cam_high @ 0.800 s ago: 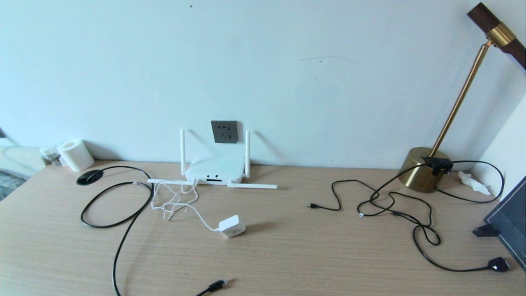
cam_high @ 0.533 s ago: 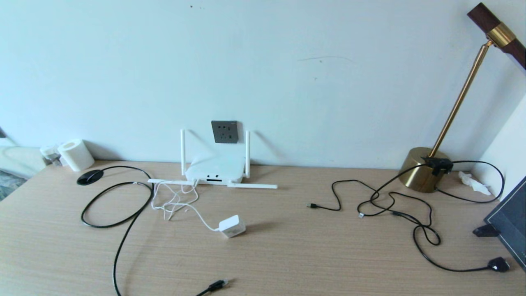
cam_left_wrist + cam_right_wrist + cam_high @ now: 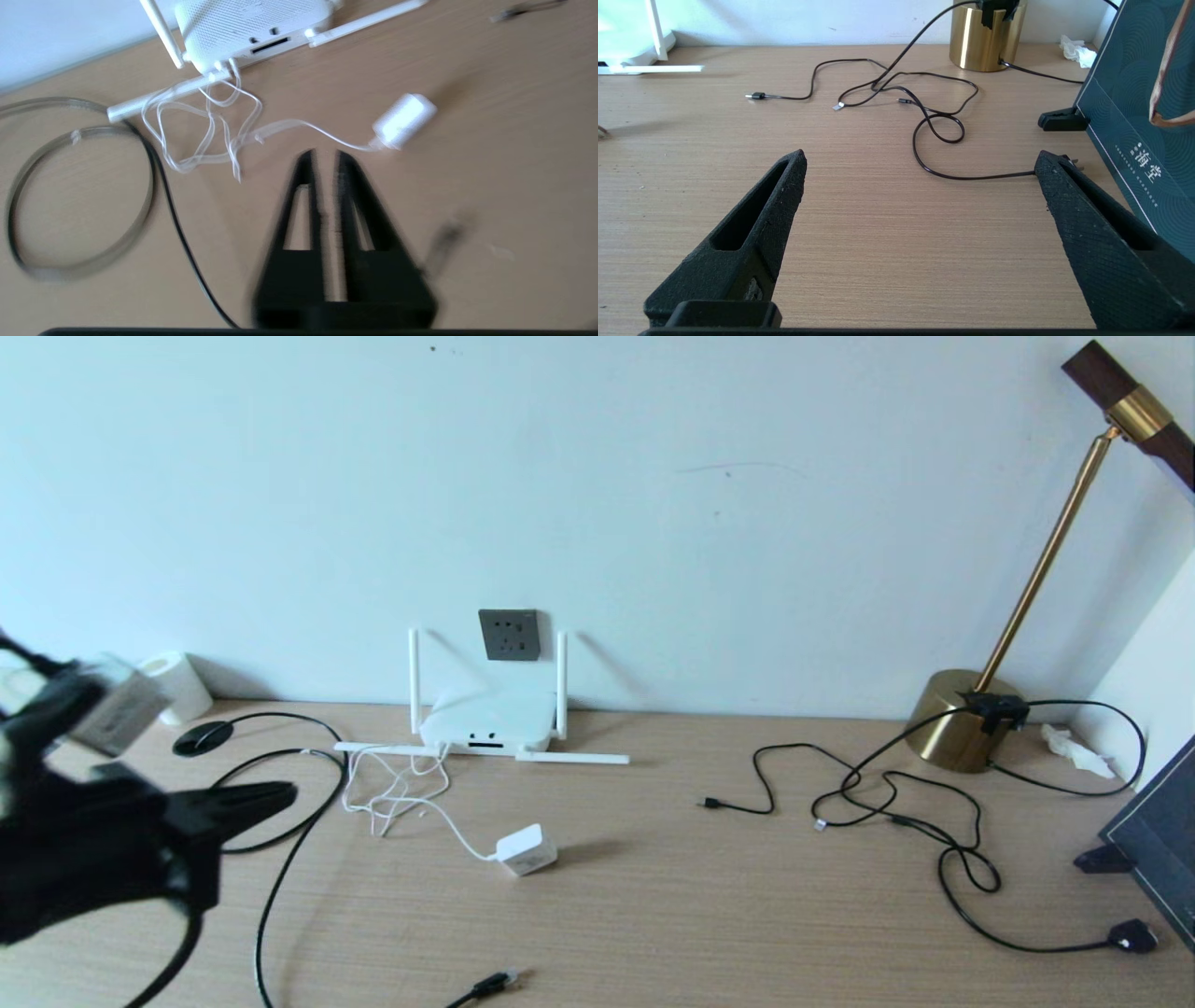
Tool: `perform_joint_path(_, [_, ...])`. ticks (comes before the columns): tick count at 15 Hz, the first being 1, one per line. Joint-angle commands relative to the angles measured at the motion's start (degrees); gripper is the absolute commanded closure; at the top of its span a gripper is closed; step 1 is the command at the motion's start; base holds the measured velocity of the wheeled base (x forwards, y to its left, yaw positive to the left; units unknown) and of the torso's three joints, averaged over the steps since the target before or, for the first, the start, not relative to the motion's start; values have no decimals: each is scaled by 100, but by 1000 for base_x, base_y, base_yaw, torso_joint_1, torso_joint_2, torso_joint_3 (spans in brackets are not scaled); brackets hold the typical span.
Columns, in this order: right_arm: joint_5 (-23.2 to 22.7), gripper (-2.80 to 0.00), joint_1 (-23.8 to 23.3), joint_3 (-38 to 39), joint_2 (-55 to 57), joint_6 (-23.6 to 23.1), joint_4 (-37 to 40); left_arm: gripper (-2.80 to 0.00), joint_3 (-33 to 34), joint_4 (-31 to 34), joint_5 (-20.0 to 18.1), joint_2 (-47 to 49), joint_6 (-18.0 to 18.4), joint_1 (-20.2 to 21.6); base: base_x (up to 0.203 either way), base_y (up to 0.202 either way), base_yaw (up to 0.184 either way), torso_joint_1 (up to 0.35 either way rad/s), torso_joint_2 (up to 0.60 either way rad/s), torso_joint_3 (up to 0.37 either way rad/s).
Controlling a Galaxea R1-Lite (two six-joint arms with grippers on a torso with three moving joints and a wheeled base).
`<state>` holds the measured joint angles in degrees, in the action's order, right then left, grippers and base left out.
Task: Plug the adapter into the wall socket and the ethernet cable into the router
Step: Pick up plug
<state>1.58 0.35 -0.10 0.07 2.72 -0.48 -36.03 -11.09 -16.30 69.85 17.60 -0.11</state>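
The white adapter (image 3: 527, 849) lies on the desk mid-front, its thin white cord tangled towards the router (image 3: 487, 719), which sits against the wall under the dark grey wall socket (image 3: 510, 634). The black ethernet cable (image 3: 308, 821) loops on the left, and its clear plug end (image 3: 495, 980) rests near the front edge. My left gripper (image 3: 280, 793) hovers over the left of the desk, shut and empty. In the left wrist view it (image 3: 325, 156) points just short of the adapter (image 3: 404, 120), with the router (image 3: 252, 23) beyond. My right gripper (image 3: 920, 156) is open above bare desk.
A brass lamp (image 3: 962, 719) stands at the back right with thin black cords (image 3: 887, 803) sprawled before it, ending in a flat black plug (image 3: 1131, 936). A dark board (image 3: 1158, 840) leans at the right edge. A white roll (image 3: 173, 686) and a black disc (image 3: 203, 737) sit back left.
My left arm has swung into the head view from the left edge, where no arm showed before. The things on the desk have not moved.
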Motion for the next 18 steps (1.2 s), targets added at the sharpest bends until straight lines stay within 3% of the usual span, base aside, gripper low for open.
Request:
perform_joint_path(1, [1, -280, 4, 1, 10, 1, 5, -280, -609, -705, -68, 2484, 811, -15, 0, 0, 0, 0, 0, 0])
perform_joint_path(2, [1, -280, 8, 1, 10, 1, 4, -280, -937, -965, -267, 2997, 1201, -77, 0, 0, 0, 0, 0, 0])
perform_joint_path(4, [1, -280, 0, 1, 10, 1, -3, -280, -1653, -1231, -1136, 3604, 2209, -420, 0, 0, 0, 0, 0, 0])
perform_joint_path(6, [1, -280, 2, 1, 10, 1, 5, -280, -2013, -929, -1427, 3776, 2758, -1053, 0, 0, 0, 0, 0, 0])
perform_joint_path(8, [1, -280, 0, 1, 10, 1, -4, -280, -2151, -353, -1475, 3817, 2989, -1616, 0, 0, 0, 0, 0, 0])
perform_joint_path(11, [9, -280, 0, 1, 10, 27, -4, -280, -2288, -110, -1302, 4152, 3106, -2188, 0, 0, 0, 0, 0, 0])
perform_joint_path(14, [9, -280, 0, 1, 10, 27, -4, -280, -2264, 27, -1124, 4135, 3116, -2241, 0, 0, 0, 0, 0, 0])
perform_joint_path(18, [9, -280, 0, 1, 10, 27, -4, -280, -2823, 1405, -823, 4078, 3400, -2188, 0, 0, 0, 0, 0, 0])
